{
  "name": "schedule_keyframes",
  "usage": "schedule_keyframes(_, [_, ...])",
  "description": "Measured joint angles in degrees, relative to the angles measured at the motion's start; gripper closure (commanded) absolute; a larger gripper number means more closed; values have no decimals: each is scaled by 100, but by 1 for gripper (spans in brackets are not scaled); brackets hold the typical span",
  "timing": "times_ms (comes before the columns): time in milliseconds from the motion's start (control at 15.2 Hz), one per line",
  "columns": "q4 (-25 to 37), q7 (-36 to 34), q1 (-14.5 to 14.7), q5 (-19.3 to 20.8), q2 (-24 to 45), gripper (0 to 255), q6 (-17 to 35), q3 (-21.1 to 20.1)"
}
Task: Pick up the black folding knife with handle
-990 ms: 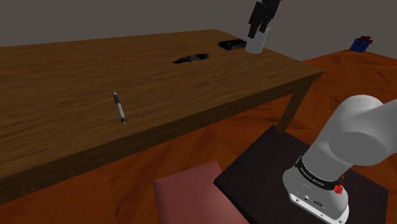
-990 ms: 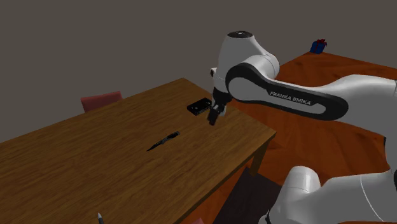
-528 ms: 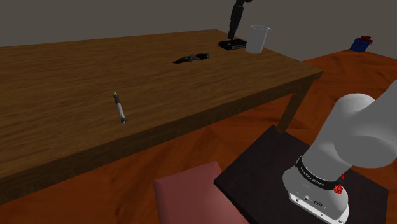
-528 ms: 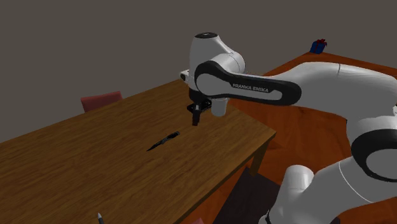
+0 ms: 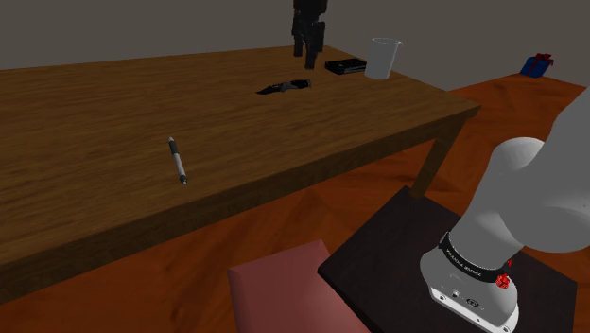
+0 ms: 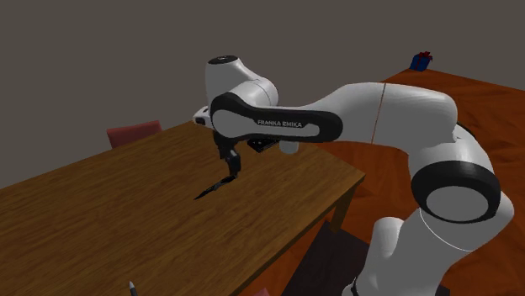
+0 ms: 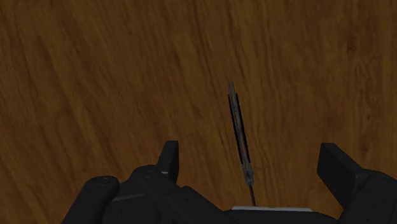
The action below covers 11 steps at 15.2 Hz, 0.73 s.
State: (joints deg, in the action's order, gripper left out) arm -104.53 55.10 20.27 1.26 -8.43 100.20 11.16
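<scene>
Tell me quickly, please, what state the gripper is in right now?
Gripper: open, holding nothing; the black folding knife lies on the wooden table between the spread fingers, not touched by them.

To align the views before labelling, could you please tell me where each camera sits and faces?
Shoulder view: beside and slightly behind the stand, looking down over the wooden table; arm base lower right, end effector above the folding knife.
Second exterior view: off the table's corner near the stand, facing across it; most of the arm shows.
Wrist view: on the hand, looking down at the table; open black fingers straddle the knife.
Shared: all three show knife and table.
</scene>
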Motion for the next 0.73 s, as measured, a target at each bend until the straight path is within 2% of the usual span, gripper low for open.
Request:
schedule_keyframes(132, [329, 551, 142, -64, 324, 0, -96, -73])
schedule_keyframes(264, [346, 861, 203, -86, 441, 0, -47, -114])
schedule_keyframes(726, [-170, 955, 227, -84, 442, 0, 452, -133])
